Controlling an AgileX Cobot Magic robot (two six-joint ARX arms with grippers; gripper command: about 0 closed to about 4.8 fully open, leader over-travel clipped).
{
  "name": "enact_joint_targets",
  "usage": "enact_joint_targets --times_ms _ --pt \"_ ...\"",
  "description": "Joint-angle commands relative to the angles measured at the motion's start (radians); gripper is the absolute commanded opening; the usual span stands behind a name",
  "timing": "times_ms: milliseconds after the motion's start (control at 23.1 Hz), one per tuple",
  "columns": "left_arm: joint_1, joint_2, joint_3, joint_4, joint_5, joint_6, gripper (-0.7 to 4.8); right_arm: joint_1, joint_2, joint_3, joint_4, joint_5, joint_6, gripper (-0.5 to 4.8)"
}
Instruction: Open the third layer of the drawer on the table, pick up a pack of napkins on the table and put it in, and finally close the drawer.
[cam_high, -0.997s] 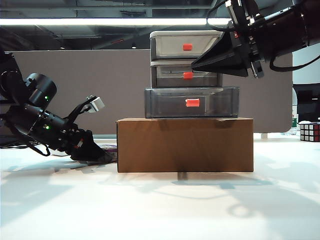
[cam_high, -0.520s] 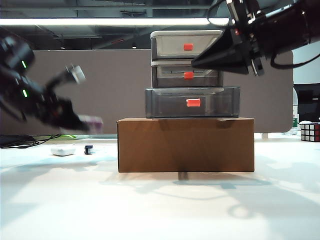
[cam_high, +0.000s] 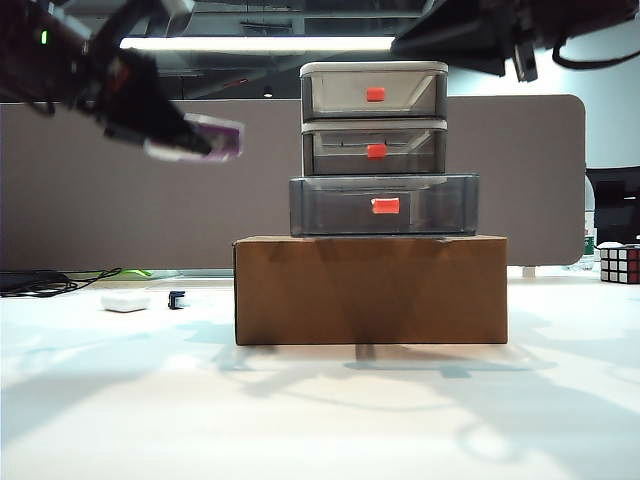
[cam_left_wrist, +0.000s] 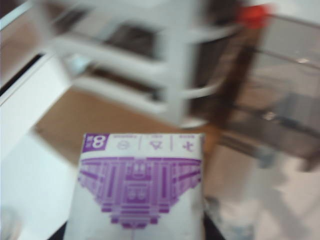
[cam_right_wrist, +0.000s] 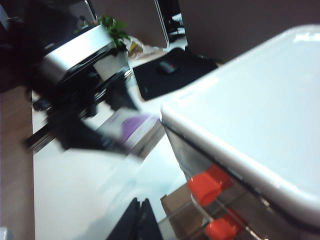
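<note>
The drawer (cam_high: 374, 150) stands on a brown cardboard box (cam_high: 370, 290). Its third layer (cam_high: 440, 205), with a red-orange handle (cam_high: 385, 205), looks wider than the two tiers above it and sticks out toward the camera. High at the left, about level with the upper tiers, my left gripper (cam_high: 190, 140) is shut on the pack of napkins (cam_high: 210, 137), whose purple and white wrapper (cam_left_wrist: 142, 185) shows in the lower middle of the left wrist view. My right gripper (cam_high: 410, 42) hovers above the unit's top at the right, fingers (cam_right_wrist: 135, 220) pressed together and empty. The white table (cam_high: 300, 410) lies below.
A small white rounded case (cam_high: 125, 300) and a tiny dark object (cam_high: 177, 299) lie on the table left of the box. A Rubik's cube (cam_high: 620, 263) sits at the far right edge. A grey partition (cam_high: 150, 190) runs behind everything.
My left arm has lifted the pack from table level beside the box up to the height of the upper tiers. My right gripper has risen from beside the top tiers to above the unit.
</note>
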Motion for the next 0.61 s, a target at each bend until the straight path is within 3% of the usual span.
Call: enact_joint_targets --times_ms 43,173,260,477,607 --pt "-0.078 -0.047 0.0 -0.066 -0.036 0.027 2.46 -0.001 -0.042 0.006 0.016 -0.001 0.007 -0.05" --pt "-0.153 -0.074 0.0 -0.098 -0.036 0.016 2.46 -0.001 -0.068 0.006 0.013 -0.002 0.018 -0.05" --pt "-0.257 -0.087 0.0 -0.095 -0.043 0.016 2.46 -0.001 -0.1 0.006 -0.013 -0.001 0.017 -0.05" --pt "-0.377 -0.068 0.0 0.039 -0.086 0.016 2.46 -0.001 -0.109 0.006 -0.015 -0.005 0.018 -0.05" --pt "-0.404 -0.04 0.001 0.132 -0.096 0.002 2.46 0.0 -0.11 0.006 -0.019 -0.006 0.018 -0.05"
